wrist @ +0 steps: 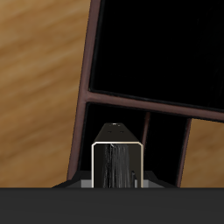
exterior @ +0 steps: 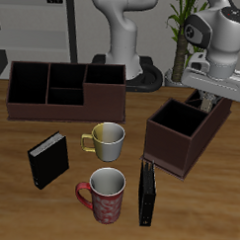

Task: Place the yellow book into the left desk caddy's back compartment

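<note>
The left desk caddy (exterior: 182, 138) is the dark brown box turned at an angle. Its large square section (exterior: 177, 118) lies toward the table's front. My gripper (exterior: 206, 99) hangs over the caddy's far end, where the back compartment (exterior: 216, 104) is mostly hidden behind it. In the wrist view my gripper (wrist: 116, 178) is shut on the yellow book (wrist: 116, 162), seen edge-on as a pale-rimmed grey slab. The book hangs over the caddy's walled end sections (wrist: 164, 140), beside the large square section (wrist: 157, 48). The book is hard to make out in the exterior view.
A second brown caddy (exterior: 63, 102) stands broadside farther back. Two mugs, one yellow-handled (exterior: 106, 139) and one red (exterior: 105, 194), stand mid-table. One black book (exterior: 48, 160) and another (exterior: 146, 192) stand near the front. A plant (exterior: 181, 36) stands behind the angled caddy.
</note>
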Controlling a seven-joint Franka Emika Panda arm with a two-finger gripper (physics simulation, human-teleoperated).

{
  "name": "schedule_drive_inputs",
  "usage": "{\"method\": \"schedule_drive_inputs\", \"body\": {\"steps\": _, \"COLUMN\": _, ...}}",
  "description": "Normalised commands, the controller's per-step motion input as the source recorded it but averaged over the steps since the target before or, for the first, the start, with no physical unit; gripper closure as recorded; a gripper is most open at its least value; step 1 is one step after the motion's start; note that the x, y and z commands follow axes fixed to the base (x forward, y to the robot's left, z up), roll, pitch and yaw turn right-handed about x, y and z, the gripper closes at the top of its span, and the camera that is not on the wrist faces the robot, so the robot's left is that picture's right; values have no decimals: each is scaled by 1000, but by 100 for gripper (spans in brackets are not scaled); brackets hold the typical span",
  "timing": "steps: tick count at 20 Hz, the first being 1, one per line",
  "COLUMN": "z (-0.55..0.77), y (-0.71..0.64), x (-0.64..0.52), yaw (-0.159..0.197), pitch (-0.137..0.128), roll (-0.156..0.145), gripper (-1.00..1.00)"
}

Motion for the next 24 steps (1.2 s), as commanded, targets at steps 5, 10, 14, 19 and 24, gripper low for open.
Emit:
{"method": "schedule_drive_inputs", "body": {"steps": 5, "z": -121, "y": -27, "x": 15, "yaw": 4, "pitch": 21, "roll": 0, "gripper": 100}}
{"method": "schedule_drive_inputs", "body": {"steps": 10, "z": -103, "y": 44, "x": 35, "yaw": 6, "pitch": 16, "roll": 0, "gripper": 100}}
{"method": "schedule_drive_inputs", "body": {"steps": 14, "z": -79, "y": 19, "x": -60, "yaw": -13, "pitch": 8, "roll": 14, "gripper": -100}}
{"method": "schedule_drive_inputs", "body": {"steps": 19, "z": 61, "y": -12, "x": 17, "yaw": -23, "pitch": 9, "roll": 20, "gripper": -100}}
{"method": "schedule_drive_inputs", "body": {"steps": 24, "z": 115, "y": -18, "x": -22, "yaw": 7, "pitch": -14, "roll": -4, "gripper": -100}}
